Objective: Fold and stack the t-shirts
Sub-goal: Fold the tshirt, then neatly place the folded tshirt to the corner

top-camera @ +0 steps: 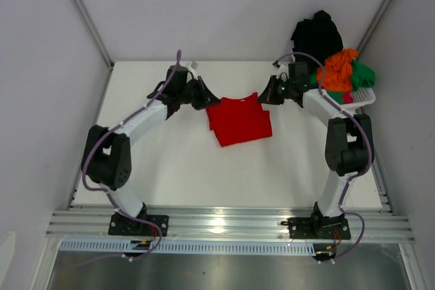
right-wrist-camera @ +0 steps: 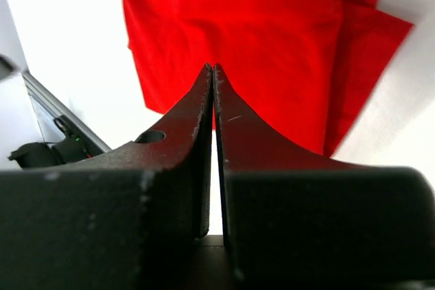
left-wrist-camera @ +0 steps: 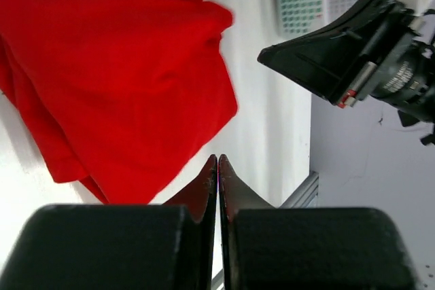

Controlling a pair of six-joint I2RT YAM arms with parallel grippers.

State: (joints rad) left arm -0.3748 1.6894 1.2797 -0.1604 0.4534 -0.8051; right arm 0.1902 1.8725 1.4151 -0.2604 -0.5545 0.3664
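We find the red t-shirt (top-camera: 239,121) folded into a rough rectangle. It lies flat on the surface (top-camera: 177,168), midway between the left and right edges and nearer the far edge. The left gripper (top-camera: 204,97) sits at the shirt's left border, jaws pressed together with nothing between them. The right gripper (top-camera: 265,93) sits at the shirt's far right corner, jaws likewise closed and empty. At the far right corner of the surface, a white basket (top-camera: 368,98) carries the orange t-shirt (top-camera: 338,69), green t-shirt (top-camera: 362,74), pink t-shirt (top-camera: 348,98) and black t-shirt (top-camera: 317,34), heaped together.
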